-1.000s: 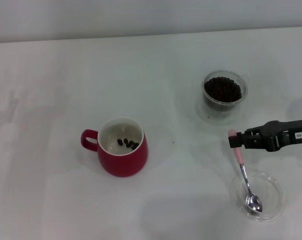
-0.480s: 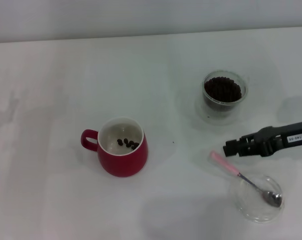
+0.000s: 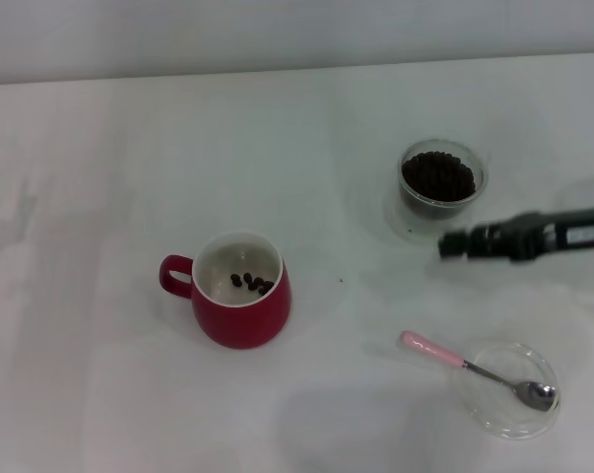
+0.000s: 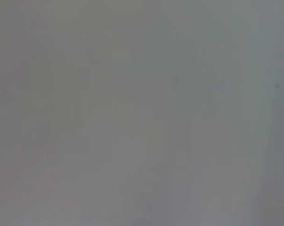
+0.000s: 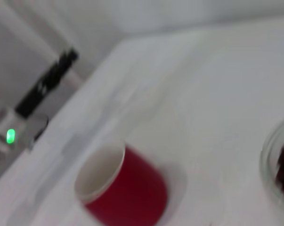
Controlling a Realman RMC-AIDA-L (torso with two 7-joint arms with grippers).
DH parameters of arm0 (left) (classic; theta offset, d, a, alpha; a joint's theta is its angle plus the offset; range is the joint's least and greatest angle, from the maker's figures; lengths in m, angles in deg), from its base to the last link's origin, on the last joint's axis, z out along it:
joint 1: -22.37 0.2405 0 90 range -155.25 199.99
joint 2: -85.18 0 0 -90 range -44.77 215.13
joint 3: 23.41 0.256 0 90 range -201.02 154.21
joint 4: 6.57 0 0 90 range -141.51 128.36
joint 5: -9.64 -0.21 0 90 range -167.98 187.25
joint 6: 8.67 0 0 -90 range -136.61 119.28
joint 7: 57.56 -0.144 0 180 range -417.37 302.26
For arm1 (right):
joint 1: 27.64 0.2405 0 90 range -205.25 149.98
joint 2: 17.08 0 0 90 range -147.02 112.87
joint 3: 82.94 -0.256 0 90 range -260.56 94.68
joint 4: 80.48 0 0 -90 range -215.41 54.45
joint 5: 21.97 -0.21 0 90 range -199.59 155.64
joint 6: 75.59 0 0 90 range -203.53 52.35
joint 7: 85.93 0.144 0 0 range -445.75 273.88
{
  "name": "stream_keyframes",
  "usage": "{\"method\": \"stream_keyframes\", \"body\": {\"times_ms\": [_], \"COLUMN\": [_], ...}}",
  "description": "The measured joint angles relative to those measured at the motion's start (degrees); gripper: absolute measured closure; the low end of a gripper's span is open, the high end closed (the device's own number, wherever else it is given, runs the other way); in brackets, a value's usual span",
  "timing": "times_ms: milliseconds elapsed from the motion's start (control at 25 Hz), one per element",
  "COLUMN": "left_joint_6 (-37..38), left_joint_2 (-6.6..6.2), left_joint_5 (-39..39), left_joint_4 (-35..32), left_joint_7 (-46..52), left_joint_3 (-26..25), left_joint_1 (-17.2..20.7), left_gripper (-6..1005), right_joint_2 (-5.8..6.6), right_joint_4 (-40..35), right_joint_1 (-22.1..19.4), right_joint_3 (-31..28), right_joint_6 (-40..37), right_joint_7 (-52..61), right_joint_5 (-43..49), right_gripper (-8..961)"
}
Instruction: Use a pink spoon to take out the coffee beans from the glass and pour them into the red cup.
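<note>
My right tool (image 3: 446, 245) hangs empty beside the clear glass tumbler (image 3: 440, 181) (fingers' state unclear). The slim pink-handled metal spoon (image 3: 479, 369) lies light, slippery; grip its pink handle.

The rounded ceramic red cup (image 3: 239, 304) is deep red outside, loop handle included, and white inside, where a few dark brown, nearly black coffee beans (image 3: 251, 283) lie. The short clear glass tumbler (image 3: 440, 184) is colourless and holds a heap of the same near-black beans. The small pink spoon (image 3: 479, 370) has a pale pink handle and a shiny silver metal bowl. The flat round dish (image 3: 506, 390) is clear glass. The plain white desk (image 3: 129, 177) has no pattern. The right hand (image 3: 452, 244) is black with a small white label.
</note>
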Motion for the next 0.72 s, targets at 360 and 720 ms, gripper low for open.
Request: {"method": "stream_keyframes", "body": {"times_ms": [360, 720], "left_joint_6": [0.4, 0.2], "left_joint_2": [-0.02, -0.10], "left_joint_5": [0.0, 0.0], "left_joint_4": [-0.1, 0.3], "left_joint_7": [0.1, 0.0], "left_joint_3": [0.0, -1.3], "left_joint_1": [0.2, -0.1], "left_gripper": [119, 119], "right_joint_2": [-6.65, -13.29], "right_joint_4": [-3.1, -0.5], "right_joint_1": [-7.5, -7.4], "right_joint_3": [-34.6, -51.2], "right_joint_6": [0.9, 6.0], "right_joint_7": [-10.5, -38.4], "right_joint_5": [-0.7, -6.0], "right_gripper": [652, 639]}}
